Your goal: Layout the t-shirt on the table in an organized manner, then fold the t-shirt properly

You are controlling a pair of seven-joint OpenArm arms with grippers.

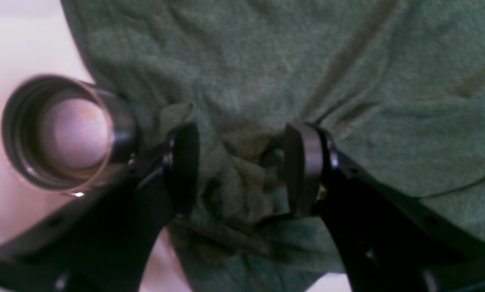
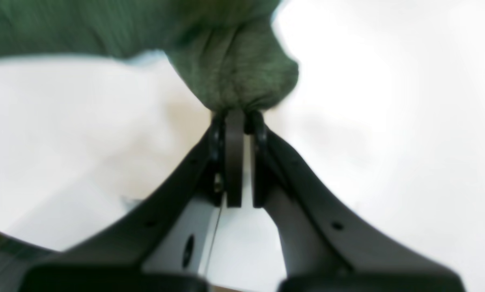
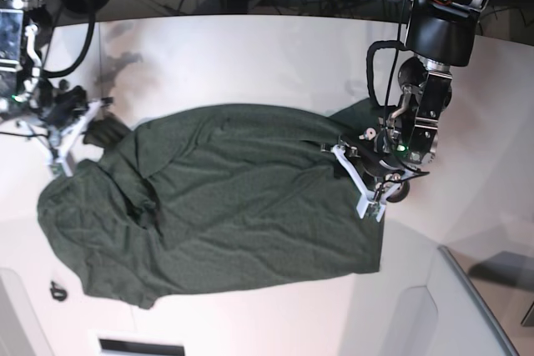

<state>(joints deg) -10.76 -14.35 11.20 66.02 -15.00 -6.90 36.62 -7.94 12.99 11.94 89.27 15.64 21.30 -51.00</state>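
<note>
Right hand (image 2: 238, 121) clamped on t-shirt (image 3: 225, 198) edge

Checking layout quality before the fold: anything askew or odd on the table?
Yes. The dark green cloth t-shirt lies skewed and wrinkled on the white table, with its end by the right gripper rumpled and folded over. A small dark ring sits loose on the table near the shirt's corner.

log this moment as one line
right pincer: shut on t-shirt | left pincer: open astride bunched cloth | t-shirt: spread, rumpled, on table
</note>
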